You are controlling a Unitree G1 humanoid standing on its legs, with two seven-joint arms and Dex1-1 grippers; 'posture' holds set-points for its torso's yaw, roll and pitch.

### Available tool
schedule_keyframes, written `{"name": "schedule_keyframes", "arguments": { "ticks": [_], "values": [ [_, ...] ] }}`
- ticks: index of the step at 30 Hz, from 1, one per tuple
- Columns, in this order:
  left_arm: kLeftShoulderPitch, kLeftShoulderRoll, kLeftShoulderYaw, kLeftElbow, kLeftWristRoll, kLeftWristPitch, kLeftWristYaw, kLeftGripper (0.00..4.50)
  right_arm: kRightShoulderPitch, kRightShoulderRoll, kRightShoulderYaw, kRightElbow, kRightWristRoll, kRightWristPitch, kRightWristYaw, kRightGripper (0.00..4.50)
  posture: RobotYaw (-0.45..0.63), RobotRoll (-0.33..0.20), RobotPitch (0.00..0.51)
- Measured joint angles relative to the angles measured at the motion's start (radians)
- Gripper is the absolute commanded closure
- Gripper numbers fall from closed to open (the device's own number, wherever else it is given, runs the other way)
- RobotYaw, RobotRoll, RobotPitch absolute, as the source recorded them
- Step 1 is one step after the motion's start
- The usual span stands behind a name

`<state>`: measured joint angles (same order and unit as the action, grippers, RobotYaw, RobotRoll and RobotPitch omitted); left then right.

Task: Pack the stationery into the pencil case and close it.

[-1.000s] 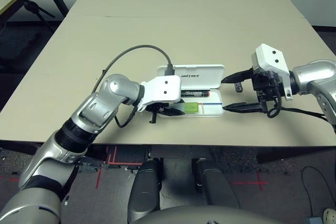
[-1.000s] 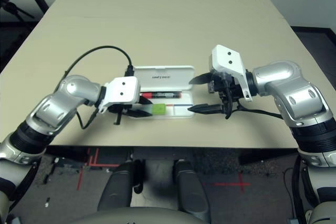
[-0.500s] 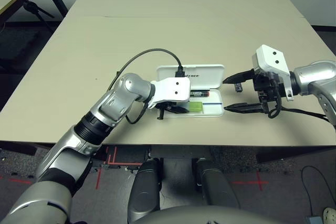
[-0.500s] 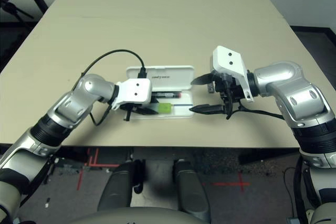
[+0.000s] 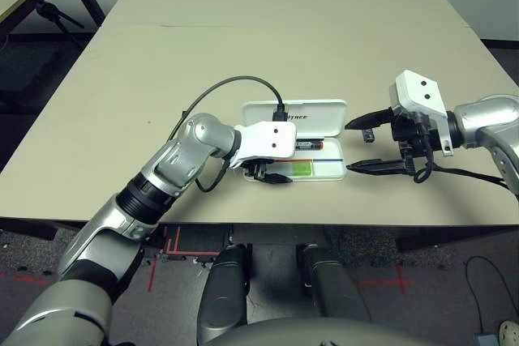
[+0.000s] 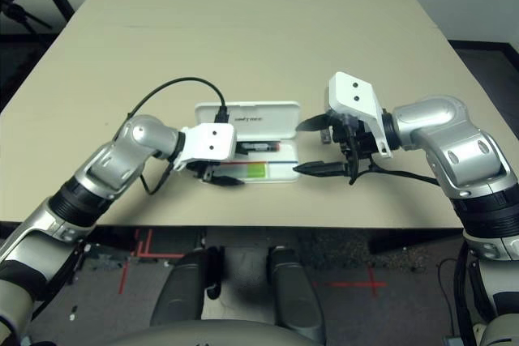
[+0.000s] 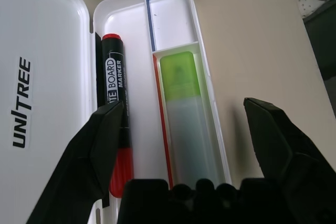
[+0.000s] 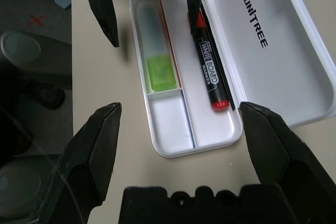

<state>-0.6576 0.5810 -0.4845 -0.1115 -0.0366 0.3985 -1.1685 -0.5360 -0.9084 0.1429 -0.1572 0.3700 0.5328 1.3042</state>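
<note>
Left gripper (image 7: 184,145) hanging wide open and empty over the pencil case (image 5: 328,170) tray; right gripper (image 5: 362,145) also spread open, holding nothing.

Case is sitting near the desk's front edge with its lid lying open, marker (image 7: 116,103) and highlighter (image 7: 185,114) resting in the tray between the left fingers. Small dark clip (image 5: 370,134) is sitting on the desk beside the right gripper, unpacked. Risks, as I judge them: closing the lid without it, or nudging the case off the front edge.
</note>
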Motion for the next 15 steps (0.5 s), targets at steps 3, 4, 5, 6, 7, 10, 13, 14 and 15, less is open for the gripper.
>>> {"name": "schedule_keyframes", "arguments": {
  "ticks": [3,4,5,6,7,10,13,14,15],
  "values": [
    [0.012,0.039,0.045,-0.045,-0.027,0.017,-0.006,0.03,0.000,0.000,0.000,0.003,-0.001,-0.003,0.001,0.00,0.05,0.000,0.167],
    [0.014,0.056,0.065,-0.062,-0.038,0.024,-0.008,0.03,-0.001,0.000,0.000,0.005,-0.002,-0.004,0.001,0.00,0.05,0.000,0.167],
    [0.021,0.071,0.087,-0.082,-0.050,0.029,-0.013,0.03,-0.001,0.000,0.000,0.007,-0.003,-0.007,0.002,0.00,0.05,0.000,0.167],
    [0.029,0.087,0.108,-0.099,-0.063,0.036,-0.017,0.03,-0.001,-0.001,0.000,0.010,-0.007,-0.011,0.003,0.00,0.05,0.000,0.166],
    [0.041,0.103,0.126,-0.117,-0.076,0.041,-0.020,0.03,-0.001,-0.001,0.000,0.014,-0.010,-0.014,0.003,0.00,0.05,0.000,0.166],
    [0.078,0.150,0.187,-0.166,-0.123,0.060,-0.034,0.03,-0.001,-0.002,0.000,0.028,-0.013,-0.019,0.004,0.00,0.05,0.000,0.165],
    [0.104,0.197,0.248,-0.212,-0.164,0.083,-0.037,0.03,0.000,-0.002,-0.001,0.042,-0.019,-0.022,0.003,0.00,0.06,0.000,0.164],
    [0.116,0.220,0.268,-0.229,-0.172,0.089,-0.037,0.03,0.000,-0.002,-0.001,0.042,-0.019,-0.023,0.003,0.00,0.06,0.000,0.164],
    [0.123,0.234,0.283,-0.235,-0.177,0.094,-0.037,0.03,0.000,-0.004,-0.001,0.044,-0.020,-0.023,0.003,0.00,0.07,0.000,0.165]
  ]
}}
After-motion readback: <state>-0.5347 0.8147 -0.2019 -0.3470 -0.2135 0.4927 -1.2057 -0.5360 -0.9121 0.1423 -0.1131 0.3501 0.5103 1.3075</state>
